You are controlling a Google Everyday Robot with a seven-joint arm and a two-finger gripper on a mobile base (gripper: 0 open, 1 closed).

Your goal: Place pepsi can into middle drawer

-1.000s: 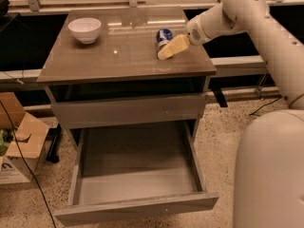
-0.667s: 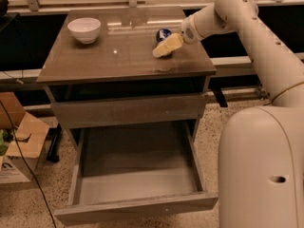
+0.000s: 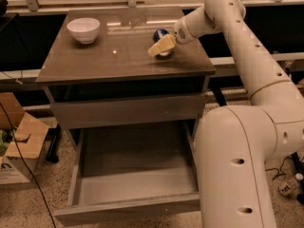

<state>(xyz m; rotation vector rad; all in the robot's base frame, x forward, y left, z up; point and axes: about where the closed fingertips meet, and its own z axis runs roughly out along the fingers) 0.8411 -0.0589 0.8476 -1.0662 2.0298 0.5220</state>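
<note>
In the camera view, no writing could be read: the pepsi can [image 3: 159,33] showed only a patch of dark blue and a pale end, with its lettering too blurred to read.

The white bowl [image 3: 83,29] stood upright on the left rear of the tabletop [image 3: 95,61], and I could not see anything in it from this angle. Below the tabletop, the upper drawer front [image 3: 128,110] sat flush and closed. Under that, the middle drawer [image 3: 128,208] was pulled well out, with its bare grey floor and low side walls in view. A cardboard box [image 3: 21,141] stood on the floor to the left with its flaps open; what it held was too dim to tell.

My arm [image 3: 247,56] reached in from the right. My end effector [image 3: 161,45] hung low over the right rear of the tabletop, just in front of the pepsi can and partly covering it. Whether it was released, clenched or grasping the can, I could not tell. The can was on the tabletop, well apart from the bowl.
</note>
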